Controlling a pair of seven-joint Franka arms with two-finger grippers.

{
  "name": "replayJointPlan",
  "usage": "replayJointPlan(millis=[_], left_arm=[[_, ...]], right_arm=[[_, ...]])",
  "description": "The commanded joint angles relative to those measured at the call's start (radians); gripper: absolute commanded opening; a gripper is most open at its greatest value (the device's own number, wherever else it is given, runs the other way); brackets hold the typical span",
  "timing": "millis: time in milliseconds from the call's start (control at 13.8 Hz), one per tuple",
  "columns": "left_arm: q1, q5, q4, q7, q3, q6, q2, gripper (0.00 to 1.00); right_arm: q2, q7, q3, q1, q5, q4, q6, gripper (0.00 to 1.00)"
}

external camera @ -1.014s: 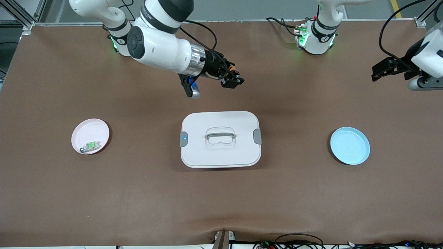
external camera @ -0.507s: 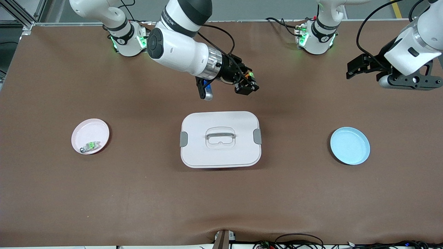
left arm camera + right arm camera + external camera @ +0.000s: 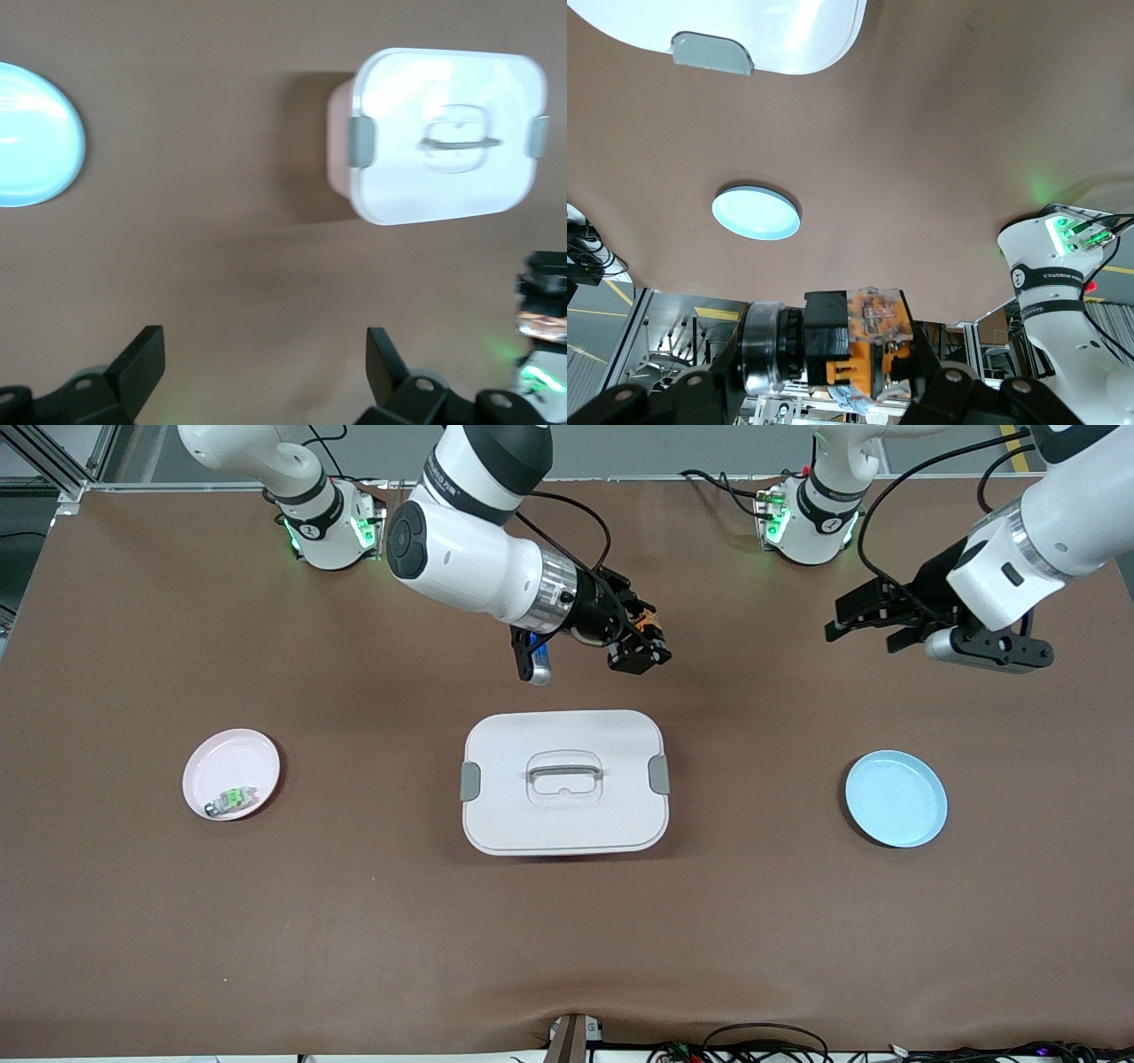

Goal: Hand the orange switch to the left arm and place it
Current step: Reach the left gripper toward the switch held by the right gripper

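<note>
Gripping orange switch (image 3: 644,627): right gripper (image 3: 640,651) fingers clamped | left gripper (image 3: 852,618) fingers apart | box (image 3: 564,781) closed

Arms: two, each with one gripper – right gripper (image 3: 640,651), left gripper (image 3: 852,622) | Orange switch (image 3: 873,341): one | Green-and-silver switch (image 3: 230,801): one | Box (image 3: 564,781): one | Plates: two – one pink plate (image 3: 221,755), one blue plate (image 3: 896,798) | Table (image 3: 354,921): one
</note>
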Motion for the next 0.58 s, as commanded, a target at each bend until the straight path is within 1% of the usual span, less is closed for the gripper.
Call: replayJointPlan(millis=[0, 145, 290, 362, 507], left_arm=[[0.002, -0.078, -0.073, 0.021, -0.035, 0.071, -0.038, 1.0], [0.003, -0.12, -0.099, 0.023, -0.08, 0.135, -0.037, 1.0], [0.003, -0.17, -0.156, 0.023, -0.133, 0.256, -0.041, 1.0], [0.003, -0.202, -0.173, 0.024, -0.147, 0.298, -0.04, 1.0], [0.003, -0.265, -0.205, 0.046, -0.17, 0.339, -0.04, 1.0]], right_arm=[[0.019, 0.019, -0.013, 0.016, 0.024, 0.031, 0.006, 0.24], [0.019, 0.019, -0.013, 0.016, 0.024, 0.031, 0.006, 0.25], [0.019, 0.019, -0.013, 0.019, 0.024, 0.031, 0.006, 0.24], [0.019, 0.019, -0.013, 0.019, 0.024, 0.031, 0.006, 0.24], [0.019, 0.019, -0.013, 0.019, 0.024, 0.031, 0.006, 0.25]])
